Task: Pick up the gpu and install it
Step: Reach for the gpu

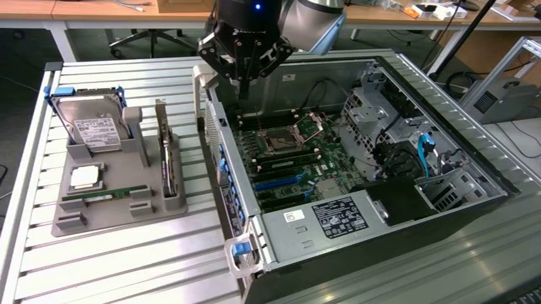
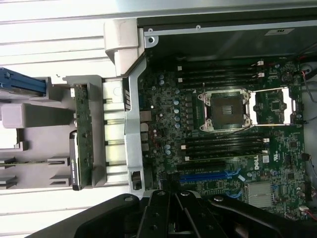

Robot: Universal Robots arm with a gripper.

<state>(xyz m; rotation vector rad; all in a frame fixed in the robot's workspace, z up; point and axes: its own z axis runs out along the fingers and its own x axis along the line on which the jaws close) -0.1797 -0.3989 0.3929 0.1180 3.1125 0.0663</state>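
The gpu (image 1: 169,161) is a thin dark card with a silvery metal edge. It stands edge-on in a slot of the grey holder (image 1: 118,212) on the exterior view's left, and appears as a narrow green-and-dark strip, the gpu (image 2: 81,141), in the wrist view. My gripper (image 1: 243,88) hangs above the far left corner of the open computer case (image 1: 473,190), over its wall and well apart from the card. Its black fingers (image 2: 161,213) are shut together with nothing between them.
The grey holder also carries a silver hard drive (image 1: 91,130), a small square chip (image 1: 85,177) and a green memory stick (image 1: 106,194). Inside the case lie the motherboard (image 2: 223,148), an open processor socket (image 2: 225,110) and blue slots (image 2: 208,174). A ribbed metal table (image 1: 127,266) lies underneath.
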